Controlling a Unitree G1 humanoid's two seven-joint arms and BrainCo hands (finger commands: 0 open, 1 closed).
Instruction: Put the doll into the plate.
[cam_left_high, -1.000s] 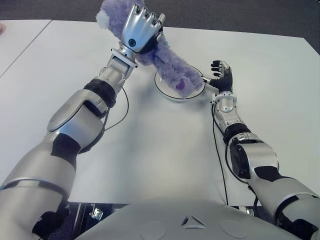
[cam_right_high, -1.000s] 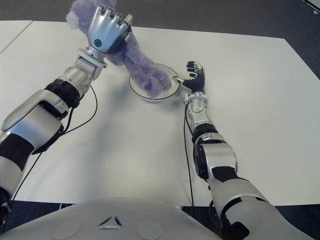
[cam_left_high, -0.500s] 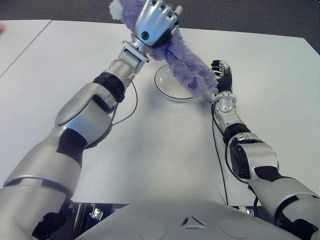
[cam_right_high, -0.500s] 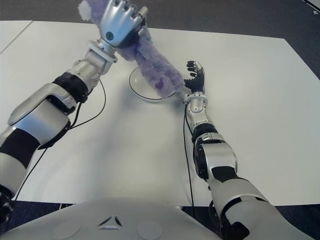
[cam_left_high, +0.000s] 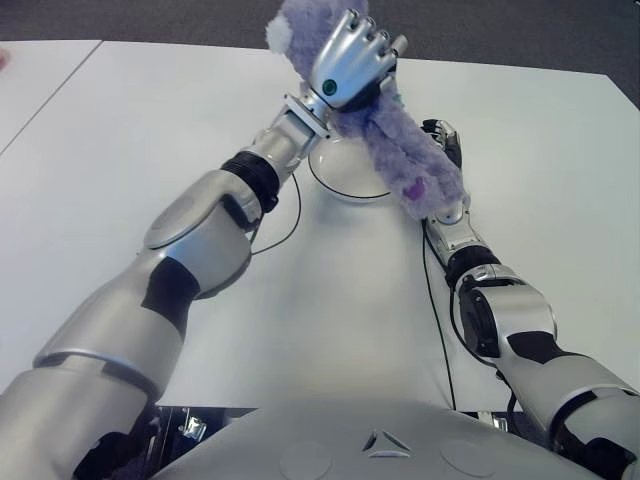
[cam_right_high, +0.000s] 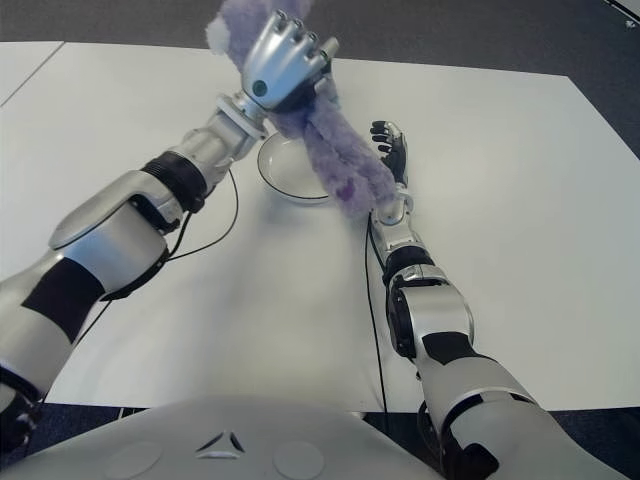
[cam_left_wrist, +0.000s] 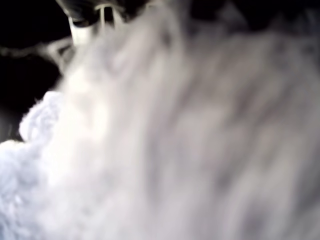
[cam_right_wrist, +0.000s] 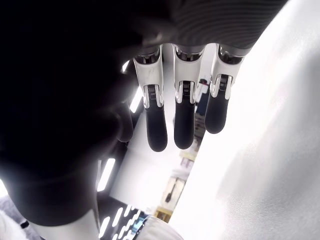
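Doll (cam_left_high: 400, 150) hangs in our left hand (cam_left_high: 352, 62), gripped, above the plate's (cam_left_high: 330, 178) right rim. We must lower and release it. Right hand (cam_right_high: 392, 150) waits open, right of the plate.

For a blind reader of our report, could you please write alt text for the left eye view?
The robot's left hand holds a purple plush doll in the air above a white plate on a white table. The doll's lower end hangs past the plate's right edge, in front of the right hand, whose fingers are open.
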